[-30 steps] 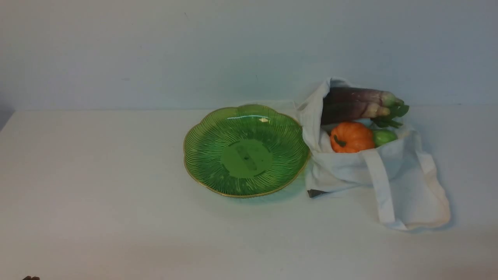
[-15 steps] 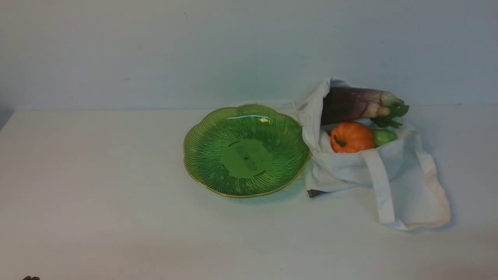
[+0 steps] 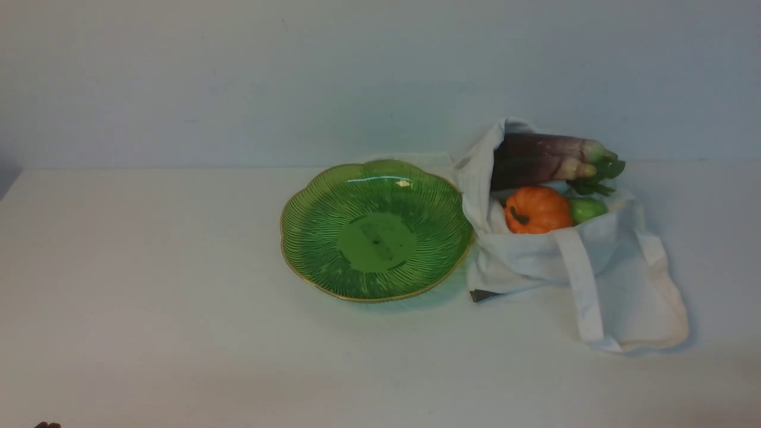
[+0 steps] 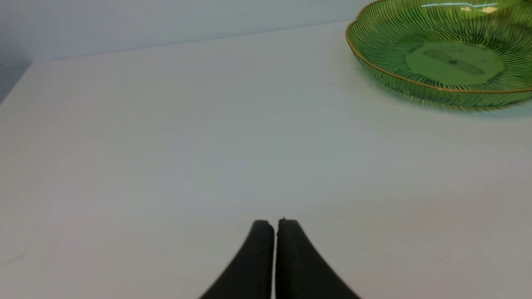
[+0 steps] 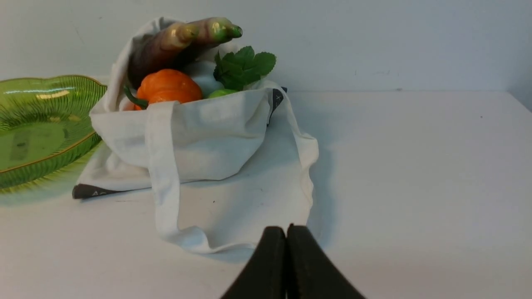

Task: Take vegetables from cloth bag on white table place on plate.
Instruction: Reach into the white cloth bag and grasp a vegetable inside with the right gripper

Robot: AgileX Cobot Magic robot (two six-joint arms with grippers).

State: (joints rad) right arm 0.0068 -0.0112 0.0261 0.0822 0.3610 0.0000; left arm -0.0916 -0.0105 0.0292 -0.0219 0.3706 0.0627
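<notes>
The off-white cloth bag (image 3: 594, 261) lies on the white table (image 3: 148, 285), right of the green scalloped plate (image 3: 376, 232), which holds nothing. In the bag's mouth sit two purple eggplants (image 3: 544, 156), an orange pumpkin (image 3: 537, 209), a small green round one (image 3: 587, 209) and leafy greens (image 3: 597, 178). The right wrist view shows the bag (image 5: 216, 133), pumpkin (image 5: 168, 86), eggplants (image 5: 174, 41) and greens (image 5: 245, 64). My right gripper (image 5: 286, 227) is shut and empty, just in front of the bag's handle. My left gripper (image 4: 274, 222) is shut and empty, well short of the plate (image 4: 440, 62).
A plain pale wall stands behind the table's far edge. A dark label corner (image 3: 483, 295) sticks out under the bag beside the plate. A small dark tip (image 3: 46, 425) shows at the front view's lower left edge.
</notes>
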